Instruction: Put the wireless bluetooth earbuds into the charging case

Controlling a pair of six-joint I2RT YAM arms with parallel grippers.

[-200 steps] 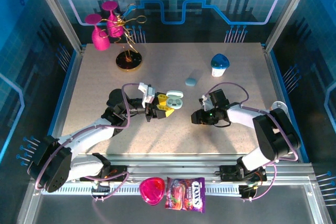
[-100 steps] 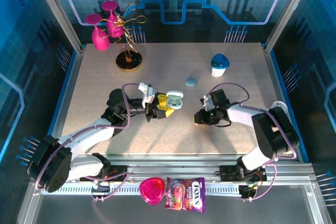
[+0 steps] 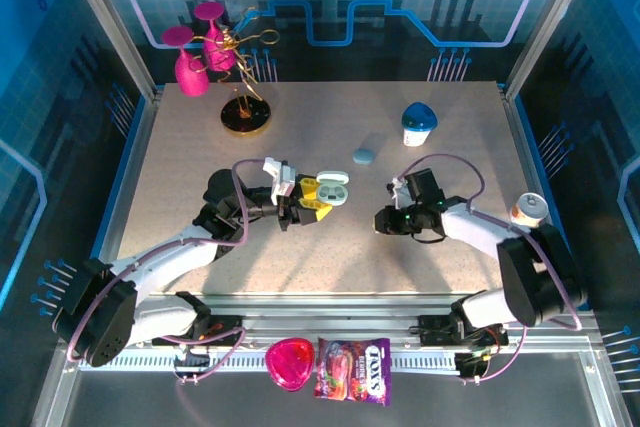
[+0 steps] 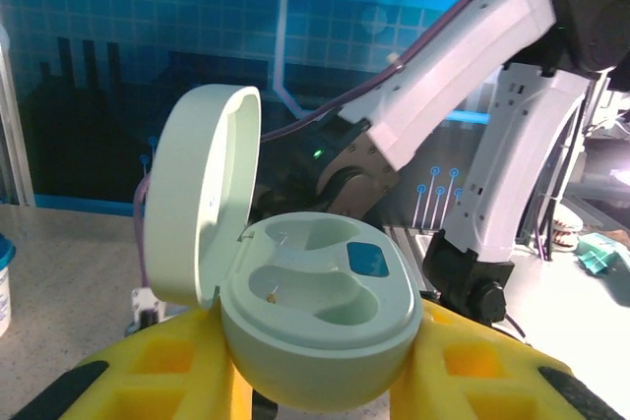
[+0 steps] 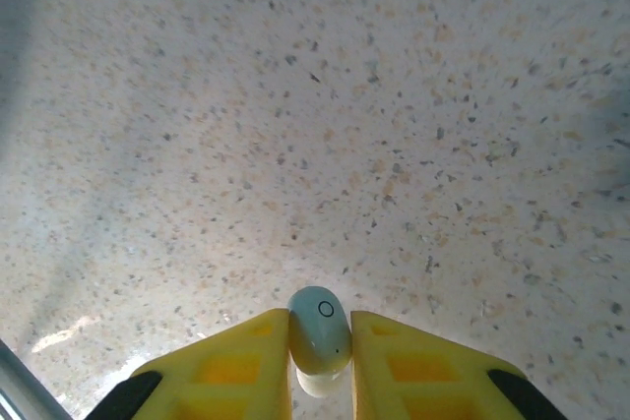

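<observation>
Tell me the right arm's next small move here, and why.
Probably lift the right gripper a little, then carry it left toward the case. It is shut on an earbud down at the table, and the left gripper holds the case open with both sockets looking empty.

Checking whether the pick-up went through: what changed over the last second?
The right tool closed onto an earbud and shifted slightly right, its elbow swinging back toward the near edge. The left tool still holds the open charging case; nothing else moved.
</observation>
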